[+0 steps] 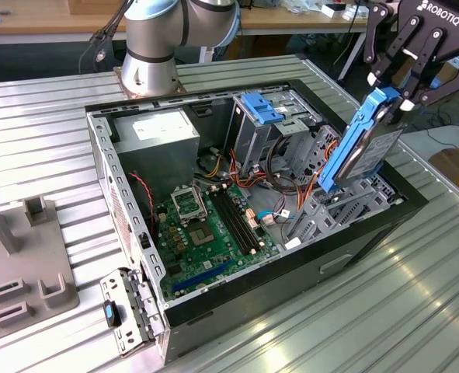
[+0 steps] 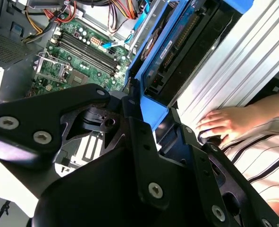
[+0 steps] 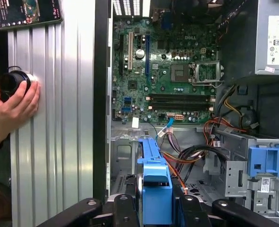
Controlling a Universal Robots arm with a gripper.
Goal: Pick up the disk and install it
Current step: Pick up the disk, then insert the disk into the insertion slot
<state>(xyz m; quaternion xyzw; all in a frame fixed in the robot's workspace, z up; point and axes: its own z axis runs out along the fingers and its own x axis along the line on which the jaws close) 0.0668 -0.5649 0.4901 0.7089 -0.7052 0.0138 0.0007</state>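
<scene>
The disk, a black slab between bright blue rails, hangs tilted on end above the open computer case, at the exterior view's right. My gripper is shut on its upper blue end. The disk's lower end hovers just over the grey drive bay without visibly touching it. In the first wrist view the blue end tab of the disk sits between my black fingers. In the second wrist view the disk stretches away from my gripper toward the case.
Inside the case lie the green motherboard, a grey power supply, orange cables and a light-blue latch. A person's hand rests on a black knob on the ribbed table beside the case. A grey fixture stands at the exterior view's left.
</scene>
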